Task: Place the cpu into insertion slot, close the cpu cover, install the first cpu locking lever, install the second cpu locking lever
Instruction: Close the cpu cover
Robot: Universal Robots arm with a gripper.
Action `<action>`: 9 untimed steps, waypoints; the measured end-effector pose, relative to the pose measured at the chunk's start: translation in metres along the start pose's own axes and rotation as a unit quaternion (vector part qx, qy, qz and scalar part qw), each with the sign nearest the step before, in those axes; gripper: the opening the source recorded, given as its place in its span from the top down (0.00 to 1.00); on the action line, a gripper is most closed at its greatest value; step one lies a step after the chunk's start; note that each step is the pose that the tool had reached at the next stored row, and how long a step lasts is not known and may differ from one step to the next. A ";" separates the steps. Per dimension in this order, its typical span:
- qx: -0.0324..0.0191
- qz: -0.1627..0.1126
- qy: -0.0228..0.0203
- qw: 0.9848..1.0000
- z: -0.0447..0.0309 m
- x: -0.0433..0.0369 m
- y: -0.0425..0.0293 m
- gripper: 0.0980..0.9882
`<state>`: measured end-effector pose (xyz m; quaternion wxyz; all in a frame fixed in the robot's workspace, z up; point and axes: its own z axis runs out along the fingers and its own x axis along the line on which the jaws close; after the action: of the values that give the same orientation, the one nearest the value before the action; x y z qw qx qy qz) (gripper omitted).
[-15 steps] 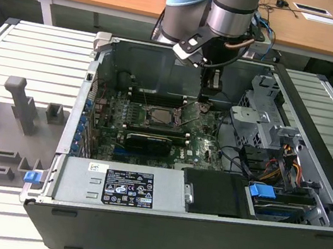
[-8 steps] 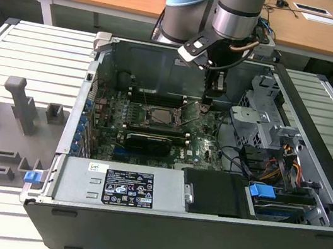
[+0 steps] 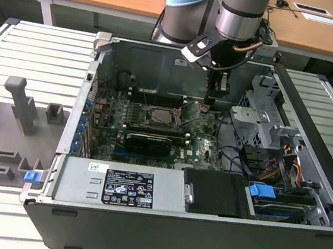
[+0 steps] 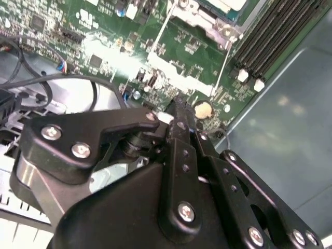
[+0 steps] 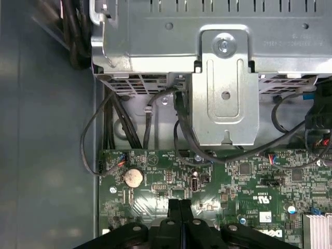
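The fingers [image 5: 175,210] are clenched together with nothing between them, tips low over the green motherboard [image 5: 233,176], near a round coin cell [image 5: 134,177]. The gripper [image 3: 211,101] hangs apart from the insertion slot [image 3: 158,117], which lies toward the exterior view's left. Beyond the fingertips in the second wrist view, the cpu [image 4: 224,3] sits framed by the silvery cpu cover [image 4: 199,16].

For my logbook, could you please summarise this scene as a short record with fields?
setting: open computer case on a slatted table
arm: gripper inside the case, low over the green motherboard, near the coin battery
jaws: together, nothing seen between them
socket: insertion slot to the exterior view's left of the gripper
chip: cpu, pale face inside a silvery frame in the second wrist view
levers: state cannot be told
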<state>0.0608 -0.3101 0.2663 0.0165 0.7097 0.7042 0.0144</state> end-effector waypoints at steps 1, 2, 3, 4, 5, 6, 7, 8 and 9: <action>0.000 0.000 0.000 1.000 0.0000 0.0000 0.0009 0.99; 0.000 0.000 0.000 1.000 0.0001 0.0000 0.0020 0.99; 0.000 0.000 0.000 1.000 0.0001 0.0000 0.0030 0.99; 0.000 0.000 0.000 1.000 0.0002 0.0000 0.0044 0.99; 0.000 0.000 0.000 1.000 0.0002 0.0001 0.0055 0.99; 0.000 0.000 0.000 1.000 0.0003 0.0001 0.0063 0.99; 0.000 0.000 0.000 1.000 0.0003 0.0001 0.0069 0.99; 0.000 0.000 0.000 1.000 0.0003 0.0001 0.0070 0.99; 0.000 0.000 0.000 1.000 0.0004 0.0000 0.0070 0.99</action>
<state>0.0678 -0.3101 0.2662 0.0163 0.7097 0.7042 0.0141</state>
